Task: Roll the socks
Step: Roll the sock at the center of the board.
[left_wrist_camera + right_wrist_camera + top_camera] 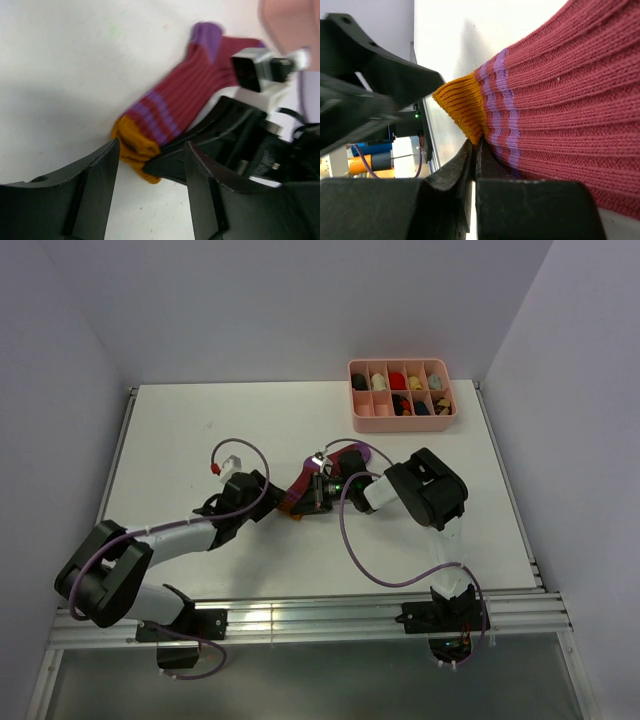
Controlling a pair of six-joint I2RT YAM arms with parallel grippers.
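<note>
The dark red socks [303, 480] lie mid-table, purple toe [352, 451] pointing toward the back right. In the left wrist view the socks [186, 92] run diagonally, and the orange cuff [134, 145] sits just beyond my fingertips. My left gripper [151, 172] is open, with the orange cuff showing between its fingers. My right gripper [479, 146] is shut on the socks [565, 100] where the orange cuff [462, 105] meets the purple stripes. In the top view the left gripper [276, 497] and right gripper [310, 492] meet at the cuff end.
A pink divided box [402, 415] holding several small rolled sock bundles stands at the back right. The white table [180, 440] is bounded by walls left, right and behind. A metal rail [320, 618] runs along the near edge.
</note>
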